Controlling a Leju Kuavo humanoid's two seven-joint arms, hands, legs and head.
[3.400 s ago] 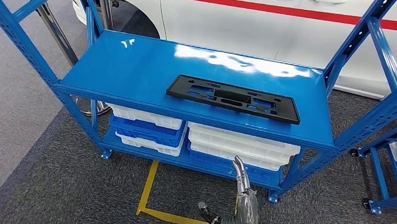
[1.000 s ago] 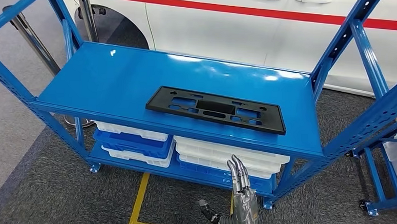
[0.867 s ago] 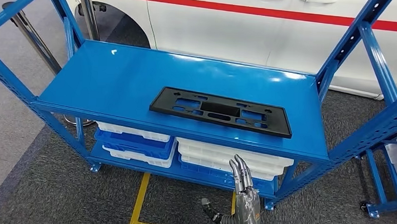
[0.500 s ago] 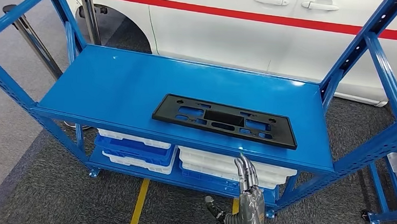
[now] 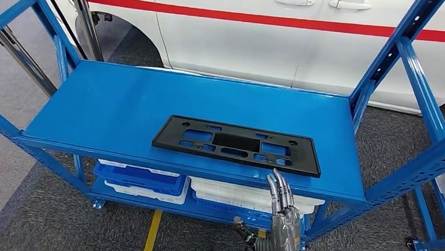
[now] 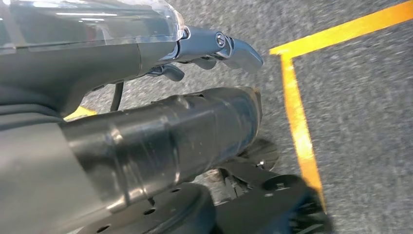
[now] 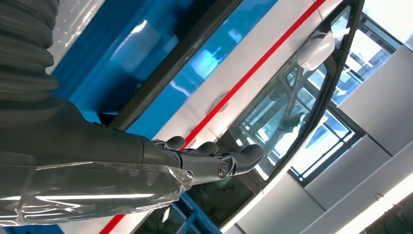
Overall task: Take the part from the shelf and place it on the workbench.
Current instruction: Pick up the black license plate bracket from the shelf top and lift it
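Reaching up in front of the shelf (image 5: 123, 106) edge, right hand (image 5: 284, 229) empty, fingers (image 5: 279, 192) straight and together, clear of the black part (image 5: 236, 144); left hand's (image 6: 146, 126) finger spread unclear.

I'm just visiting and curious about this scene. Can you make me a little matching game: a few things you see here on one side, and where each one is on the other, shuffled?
Things:
1. black part
2. white and blue trays
3. white car
4. right hand

Places:
A. behind the blue shelf
B. on the lower level of the shelf
C. lying flat on the shelf's top level
D. raised in front of the shelf's front edge, holding nothing

Pairs: 1-C, 2-B, 3-A, 4-D
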